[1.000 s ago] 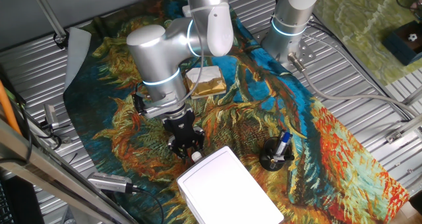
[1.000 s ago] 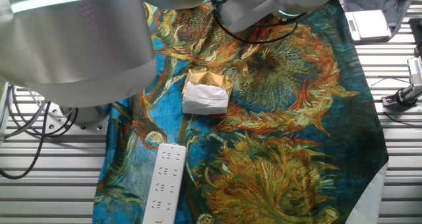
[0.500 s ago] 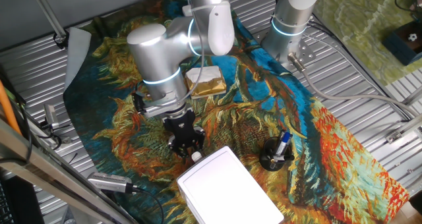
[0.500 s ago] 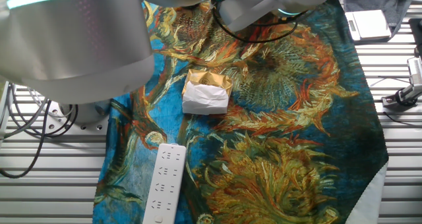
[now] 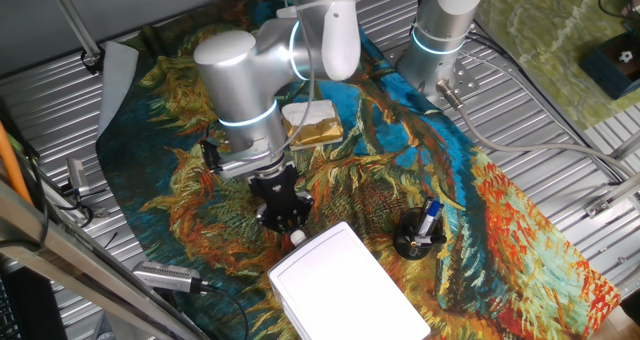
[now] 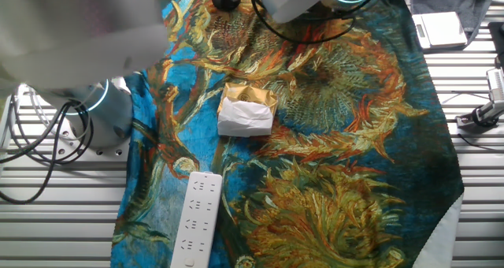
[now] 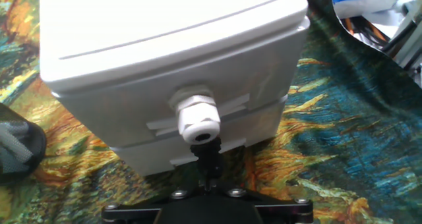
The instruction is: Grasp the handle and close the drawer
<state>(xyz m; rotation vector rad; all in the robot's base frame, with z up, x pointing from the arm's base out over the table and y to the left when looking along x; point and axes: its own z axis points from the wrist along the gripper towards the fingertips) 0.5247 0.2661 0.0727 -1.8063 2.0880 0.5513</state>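
The white box point(image 5: 350, 285) stands at the near edge of the patterned cloth. In the hand view its drawer point(image 7: 132, 128) sits pushed in, its front about flush with the box body point(image 7: 165, 26). The handle point(image 7: 198, 118), a small white rounded knob, sticks out of the drawer front; it also shows in one fixed view point(image 5: 297, 237). My black gripper point(image 5: 283, 215) hangs just in front of the knob. In the hand view the gripper point(image 7: 207, 155) is shut, its fingers together as one thin black stalk, tips at the knob's lower edge, not around it.
A gold-and-white wrapped block point(image 5: 313, 122) lies behind my arm, also in the other fixed view point(image 6: 246, 110). A black cup with pens point(image 5: 418, 235) stands right of the box. A white power strip point(image 6: 196, 217) lies on the cloth's edge. A second arm's base point(image 5: 440, 40) stands at the back.
My arm has shifted slightly up, clearing a little of the other fixed view. The box and drawer have not moved.
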